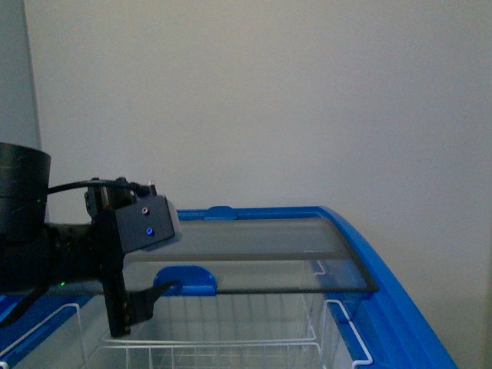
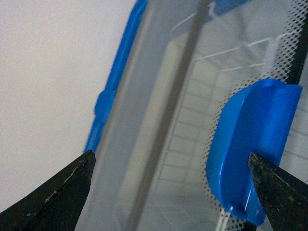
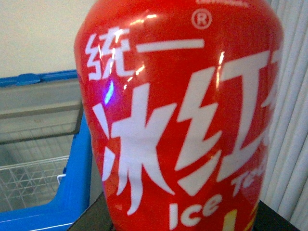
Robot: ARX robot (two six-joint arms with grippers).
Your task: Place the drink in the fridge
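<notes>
Drink point(image 3: 183, 120): a rounded bottle whose glossy red label, printed with large white characters and the words "Ice Te…", fills the right wrist view. The label hides the liquid, and the cap is out of frame. The bottle stands between the dark fingers point(image 3: 276, 216) of the right gripper point(image 3: 178, 224), which clamp it low on both sides. It is outside the fridge point(image 1: 384, 269), near the blue rim. A pale ribbed surface point(image 3: 294, 120) lies behind it.

Fridge: a chest type with a smooth, rounded blue plastic rim. Its glass lid point(image 1: 261, 254) is clear, gently curved and dark-edged, and it covers the rear part of the opening while the front part is uncovered. The cabinet holds a white wire basket point(image 1: 231, 338) with a grid floor and looped rim wires.

Handle point(image 1: 188, 278): a moulded, glossy blue plastic lip at the lid's front edge, ringed by a black dotted print point(image 2: 288, 43) on the glass. A smaller blue tab point(image 1: 221, 211) sits on the rear rim.

Left gripper point(image 1: 142, 304): matte black, with pointed fingertips point(image 2: 67, 192) spread wide. One tip is at the handle, the other is over the glass. A plain pale wall point(image 1: 269, 100) stands behind.
</notes>
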